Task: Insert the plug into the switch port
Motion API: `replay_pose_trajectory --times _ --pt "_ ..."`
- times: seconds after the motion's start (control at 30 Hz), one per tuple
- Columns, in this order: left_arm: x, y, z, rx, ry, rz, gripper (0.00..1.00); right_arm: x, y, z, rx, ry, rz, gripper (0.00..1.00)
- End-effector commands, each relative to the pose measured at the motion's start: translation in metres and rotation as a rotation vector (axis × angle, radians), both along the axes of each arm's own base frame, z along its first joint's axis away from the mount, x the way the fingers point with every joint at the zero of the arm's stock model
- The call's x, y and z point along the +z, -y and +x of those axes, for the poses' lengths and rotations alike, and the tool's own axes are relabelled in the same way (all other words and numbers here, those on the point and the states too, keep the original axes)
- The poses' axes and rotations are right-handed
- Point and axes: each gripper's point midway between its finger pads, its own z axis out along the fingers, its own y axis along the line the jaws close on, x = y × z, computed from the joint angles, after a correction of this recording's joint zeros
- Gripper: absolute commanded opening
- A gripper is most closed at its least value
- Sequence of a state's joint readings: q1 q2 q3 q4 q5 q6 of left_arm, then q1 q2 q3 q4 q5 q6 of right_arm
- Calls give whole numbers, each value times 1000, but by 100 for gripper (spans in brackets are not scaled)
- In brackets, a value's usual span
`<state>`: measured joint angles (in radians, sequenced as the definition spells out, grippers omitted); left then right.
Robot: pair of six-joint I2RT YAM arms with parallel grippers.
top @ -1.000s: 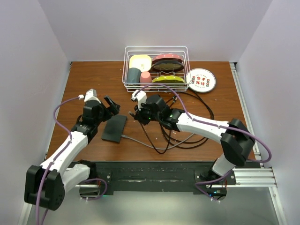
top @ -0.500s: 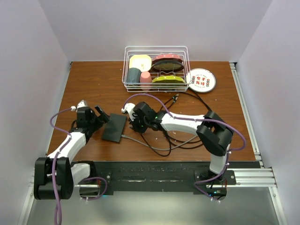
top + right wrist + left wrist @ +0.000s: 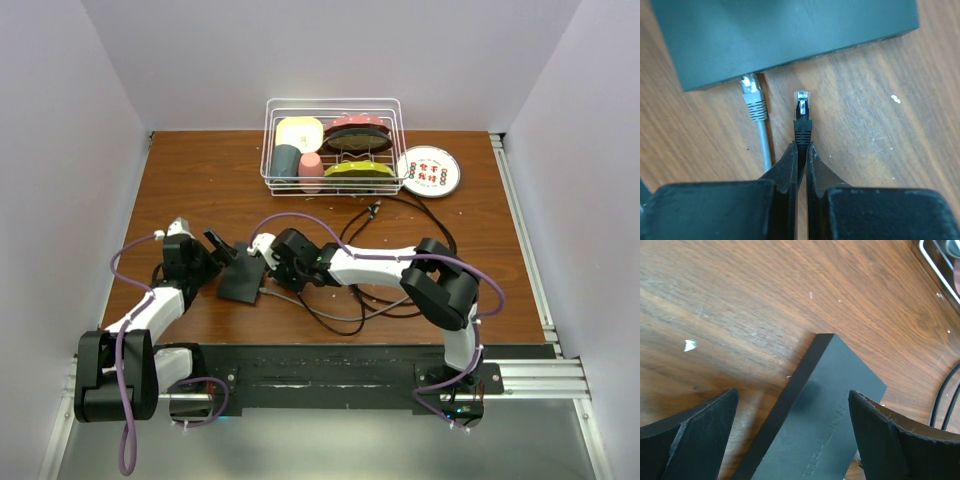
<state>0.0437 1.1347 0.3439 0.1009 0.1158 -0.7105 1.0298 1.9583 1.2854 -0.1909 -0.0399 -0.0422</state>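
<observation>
Switch lies flat near table's 8 o'clock, between both arms. Left gripper has its fingers wide apart, straddling one switch corner. I see the right gripper pinched on the black plug, tip just short of the port edge. Grey cable runs into the switch at the plug's 6 o'clock. Black cable loops trail toward 3 o'clock. Wire basket at 12 holds a pink cup and plates, with a round disc beside it.

The switch is a flat, matte black rectangular box lying flat on the wooden counter, with one long edge facing the plug. The plug has a clear tip and a black boot. It points at that edge, just short of it and not inserted.
</observation>
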Motion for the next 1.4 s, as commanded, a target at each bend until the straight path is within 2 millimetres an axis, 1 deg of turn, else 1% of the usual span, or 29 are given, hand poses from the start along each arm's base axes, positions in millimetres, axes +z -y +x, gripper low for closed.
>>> replay_pose_trajectory --times 0.0,0.07,0.23,0.37,0.57,0.7,0.73,0.9,1.13,1.37 --pt "-4 5 -3 -44 14 -4 96 11 -8 7 11 51 -11 0" --pt "-5 7 -3 -54 13 -12 95 7 -10 5 16 48 -15 0" --pt "-7 10 -3 -73 10 -24 92 11 -17 3 23 54 3 0" --pt "-11 12 -4 -82 -1 -29 90 12 -21 5 17 67 1 0" --pt "-10 13 -5 -90 5 -33 86 14 -25 5 16 74 6 0" --pt "-10 14 -5 -92 5 -37 86 11 -28 6 18 71 2 0" --pt "-9 15 -5 -93 8 -38 84 7 -28 5 18 65 -5 0" --pt "-8 15 -5 -94 14 -39 79 6 -29 7 14 69 -11 0" --pt "-8 14 -6 -97 14 -33 76 10 -31 9 4 81 7 0" --pt "-9 14 -6 -98 13 -29 75 24 -33 8 7 99 43 0"
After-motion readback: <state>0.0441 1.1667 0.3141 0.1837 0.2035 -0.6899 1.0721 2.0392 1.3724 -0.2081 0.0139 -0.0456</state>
